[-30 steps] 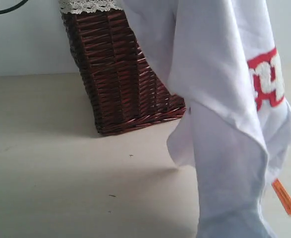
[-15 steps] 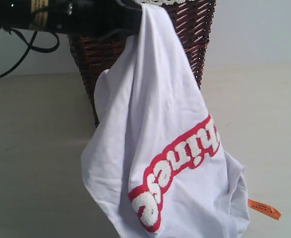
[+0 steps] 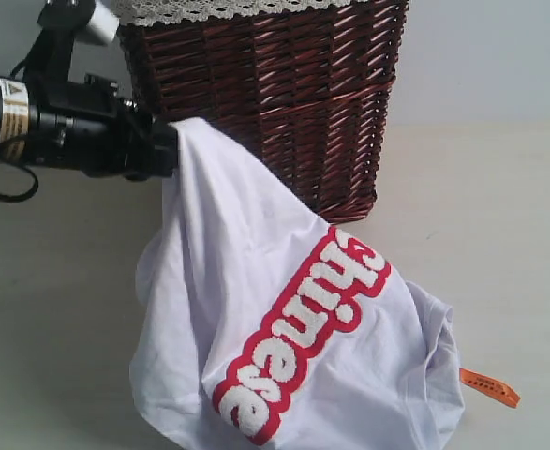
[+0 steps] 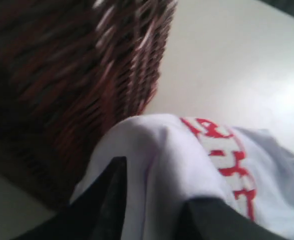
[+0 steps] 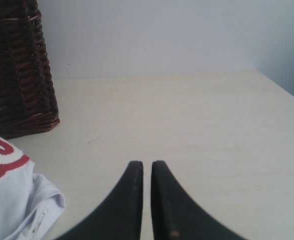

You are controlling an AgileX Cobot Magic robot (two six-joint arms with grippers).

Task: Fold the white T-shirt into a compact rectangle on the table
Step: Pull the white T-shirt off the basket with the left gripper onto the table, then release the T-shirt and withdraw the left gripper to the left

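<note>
Shirt: the white shirt (image 3: 256, 272) hangs in a slack drape from the left jaws; its lower folds are bunched on the surface at the front of the scene, just ahead of the basket.
Lettering: a red band (image 3: 303, 337) with fuzzy white letters runs slantwise across the cloth, from low at the front up toward the basket; "hinese" can be read.
Tag: a small orange tag (image 3: 488, 387) sticks out from the shirt's right edge and lies on the surface.
Surface: pale cream (image 3: 499, 234), with faint grain; it is bare to the right of the shirt.
Right jaws: narrow, with only a thin slit between the two dark fingers (image 5: 131, 200) and nothing held. They are well above the surface, with a corner of the shirt off to one side and apart from them.
Left jaws: partly open around a raised peak of the shirt. In the left wrist view, white cloth fills the gap between the dark fingers (image 4: 111, 200).
Left arm: black (image 3: 59, 122), reaching in level from the left, above the surface and in front of the basket's left corner.
Basket: dark brown wicker (image 3: 275, 94), upright behind the shirt, whose upper drape crosses its front.
Trim: white lace (image 3: 209, 9) along the basket's rim.
Wall: plain and pale (image 3: 490, 56), behind everything.
</note>
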